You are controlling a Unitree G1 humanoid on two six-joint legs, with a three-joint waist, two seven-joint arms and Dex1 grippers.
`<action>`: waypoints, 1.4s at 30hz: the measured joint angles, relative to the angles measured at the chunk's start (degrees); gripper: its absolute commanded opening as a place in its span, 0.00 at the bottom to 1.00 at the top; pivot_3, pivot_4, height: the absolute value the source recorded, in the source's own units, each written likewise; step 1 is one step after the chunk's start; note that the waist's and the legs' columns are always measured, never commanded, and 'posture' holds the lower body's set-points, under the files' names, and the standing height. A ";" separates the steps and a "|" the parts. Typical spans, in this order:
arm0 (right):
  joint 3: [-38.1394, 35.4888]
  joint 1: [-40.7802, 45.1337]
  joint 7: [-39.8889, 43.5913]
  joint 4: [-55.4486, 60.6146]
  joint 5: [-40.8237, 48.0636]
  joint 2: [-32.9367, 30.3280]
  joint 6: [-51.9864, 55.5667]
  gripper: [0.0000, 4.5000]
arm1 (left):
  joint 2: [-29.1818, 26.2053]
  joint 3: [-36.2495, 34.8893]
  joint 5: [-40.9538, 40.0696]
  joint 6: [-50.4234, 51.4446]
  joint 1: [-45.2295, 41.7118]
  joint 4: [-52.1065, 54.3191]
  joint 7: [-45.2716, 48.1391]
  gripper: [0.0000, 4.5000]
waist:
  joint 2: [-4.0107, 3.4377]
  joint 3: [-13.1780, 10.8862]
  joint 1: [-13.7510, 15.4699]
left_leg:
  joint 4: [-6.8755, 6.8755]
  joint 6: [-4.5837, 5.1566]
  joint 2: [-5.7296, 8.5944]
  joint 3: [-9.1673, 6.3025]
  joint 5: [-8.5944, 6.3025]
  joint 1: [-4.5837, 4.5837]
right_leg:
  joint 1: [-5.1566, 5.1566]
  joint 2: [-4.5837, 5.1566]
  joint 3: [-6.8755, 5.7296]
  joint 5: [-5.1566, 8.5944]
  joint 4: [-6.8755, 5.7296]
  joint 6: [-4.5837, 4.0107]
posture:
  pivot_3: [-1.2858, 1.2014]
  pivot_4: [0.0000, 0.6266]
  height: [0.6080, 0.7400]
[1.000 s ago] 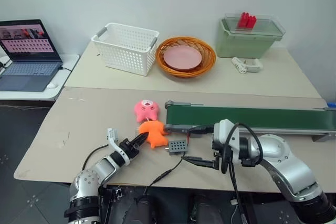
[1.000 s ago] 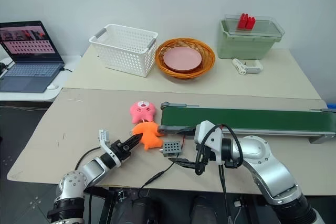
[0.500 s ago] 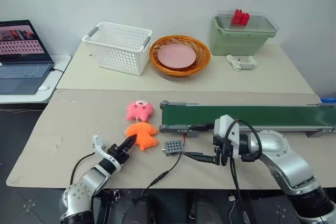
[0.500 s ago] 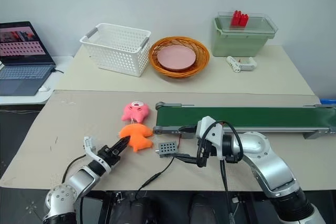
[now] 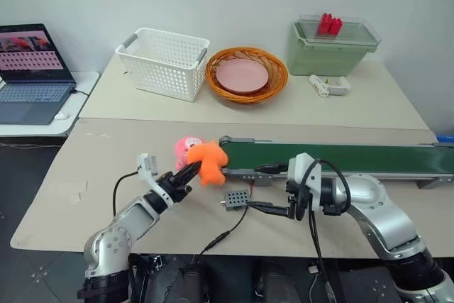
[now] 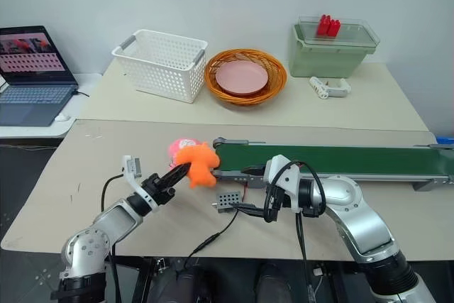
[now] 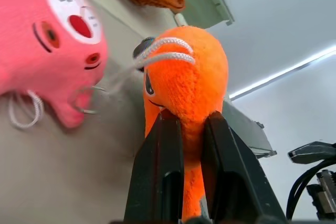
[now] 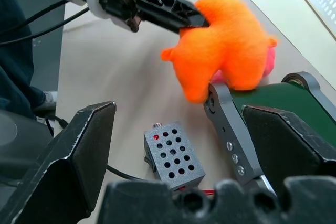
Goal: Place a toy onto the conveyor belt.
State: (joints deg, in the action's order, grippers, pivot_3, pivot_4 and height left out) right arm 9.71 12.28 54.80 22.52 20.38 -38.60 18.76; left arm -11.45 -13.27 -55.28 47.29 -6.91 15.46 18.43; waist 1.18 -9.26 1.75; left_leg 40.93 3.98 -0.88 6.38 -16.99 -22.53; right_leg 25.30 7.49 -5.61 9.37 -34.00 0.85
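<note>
- My left gripper point(image 5: 190, 173) is pinching the toy point(image 5: 209, 162) by its left side, the two black fingers point(image 7: 160, 171) pressing into the orange plush from either side.
- The toy is hanging clear of the table point(image 5: 106, 161), just in front of the pink toy point(image 5: 184, 148) and right beside the near roller end of the conveyor belt point(image 5: 333, 157), not yet over the green surface.
- My right gripper point(image 5: 273, 208) is hovering above the table near the small grey box point(image 5: 237, 199), fingers point(image 8: 79, 156) spread wide and gripping nothing.
- Step in hand, as I judge it: carrying, with the pick made and the placing outstanding.
- The next move is calling for travel to my right until the toy is sitting above the belt, then lowering and parting the fingers.
</note>
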 measured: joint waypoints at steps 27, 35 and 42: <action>-2.03 -2.86 -3.18 0.27 -1.11 0.04 -0.60 1.00 | -23.72 46.58 91.53 -59.45 -31.46 -22.51 -5.10 0.12 | 0.03 -0.04 0.62 | 0.09 -0.33 0.03 0.14 0.24 -0.77 | 0.73 -0.06 -0.03 -0.25 0.00 0.42 | 0.52 0.24 1.00; -3.07 -4.52 -4.23 1.32 -1.08 -0.31 0.16 1.00 | -20.33 46.60 99.53 -72.56 -31.72 -25.55 -17.67 0.12 | 0.03 -0.04 0.52 | 0.16 -0.28 0.03 0.20 0.24 -0.78 | 0.72 -0.06 0.00 -0.37 0.00 0.63 | 0.52 0.24 1.00; -3.79 -4.84 -4.91 2.96 -1.07 -0.35 0.60 1.00 | -19.82 46.61 100.70 -78.75 -30.40 -31.16 -18.12 0.12 | 0.03 -0.04 0.37 | 0.34 -0.25 -0.02 0.21 0.23 -0.74 | 0.72 -0.06 0.02 -0.38 -0.09 0.63 | 0.52 0.24 1.00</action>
State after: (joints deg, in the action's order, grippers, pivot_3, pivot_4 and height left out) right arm 5.92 7.45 49.89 25.47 19.32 -38.95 19.36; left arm -31.27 33.34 45.42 -31.46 -37.31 -15.70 0.30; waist 1.21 -9.30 2.13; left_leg 41.27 3.73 -0.90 6.59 -16.76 -23.27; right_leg 26.02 7.43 -5.59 8.99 -34.10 1.48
